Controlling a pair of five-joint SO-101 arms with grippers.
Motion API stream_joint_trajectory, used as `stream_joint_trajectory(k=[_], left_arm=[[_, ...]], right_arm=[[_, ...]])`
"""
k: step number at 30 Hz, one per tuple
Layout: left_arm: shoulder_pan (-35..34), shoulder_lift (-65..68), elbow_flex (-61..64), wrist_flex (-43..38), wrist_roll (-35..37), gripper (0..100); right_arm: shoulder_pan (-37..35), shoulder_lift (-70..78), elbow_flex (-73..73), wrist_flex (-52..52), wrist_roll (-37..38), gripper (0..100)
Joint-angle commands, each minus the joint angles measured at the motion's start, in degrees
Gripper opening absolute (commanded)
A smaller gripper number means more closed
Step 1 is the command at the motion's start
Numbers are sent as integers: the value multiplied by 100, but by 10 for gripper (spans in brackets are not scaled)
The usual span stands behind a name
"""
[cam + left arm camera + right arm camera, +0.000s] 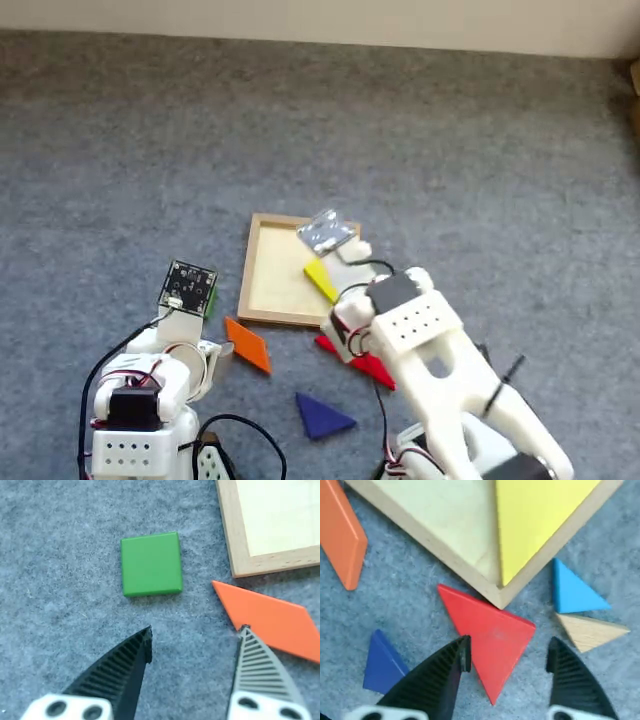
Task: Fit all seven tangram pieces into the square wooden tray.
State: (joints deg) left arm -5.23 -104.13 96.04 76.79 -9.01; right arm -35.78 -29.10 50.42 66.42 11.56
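The square wooden tray lies mid-table with a yellow triangle inside it at one corner. My right gripper is open just above the red triangle, which lies outside that tray corner. My left gripper is open over the carpet, between a green square and an orange parallelogram, touching neither. A dark blue triangle, a light blue triangle and a wood-coloured triangle lie loose on the carpet.
Grey carpet covers the whole table. The left arm stands at the near left and the right arm at the near right, with cables trailing beside both. Open carpet stretches beyond the tray's far side.
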Motion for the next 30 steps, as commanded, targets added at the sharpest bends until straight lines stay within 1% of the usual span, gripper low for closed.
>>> stream_joint_trajectory(k=[1, 8, 16, 21, 24, 27, 30], left_arm=[[-40, -4, 110, 18, 35, 256], [-40, -4, 110, 18, 35, 256], [-40, -4, 110, 18, 35, 256], [-40, -4, 110, 18, 35, 256], [-40, -4, 110, 18, 35, 256], [-40, -4, 110, 18, 35, 256], [-40, -4, 110, 18, 35, 256]], right_arm=[[-303, 338, -40, 31, 18, 403], [-752, 1165, -48, -13, 18, 411], [-760, 1930, -57, -31, 18, 411], [-760, 2141, -40, -409, 18, 410], [-787, 2193, -48, -426, 26, 410], [-822, 2193, -31, -602, 316, 410], [-813, 2193, -22, -796, 422, 410]])
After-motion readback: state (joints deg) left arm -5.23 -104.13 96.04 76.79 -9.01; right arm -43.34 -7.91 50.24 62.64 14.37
